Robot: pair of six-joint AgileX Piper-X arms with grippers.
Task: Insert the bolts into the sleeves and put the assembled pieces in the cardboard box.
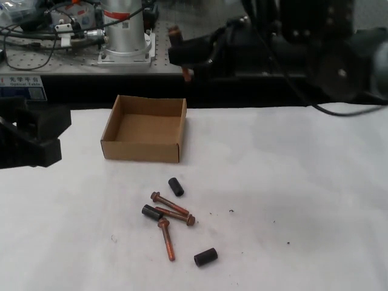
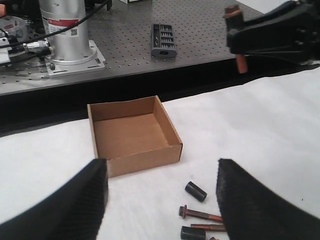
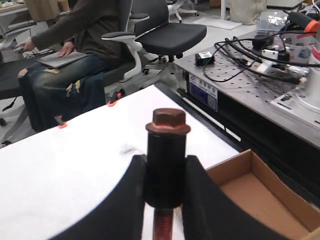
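Right gripper pinching a sleeve with a bolt pushed through it
It hangs in the air beyond the cardboard box, above the bench; the left gripper has its fingers spread wide with nothing between them, high over the white cloth to the left of the box. Three loose bolts and three black sleeves lie on the cloth in front of the box, not touching it

White sheet covers the bench; behind it runs a perforated metal table; a silver cylinder stands upright there on a base plate, cables tangled beside it; a dark slotted case lies flat farther along; an office chair sits beyond the bench.
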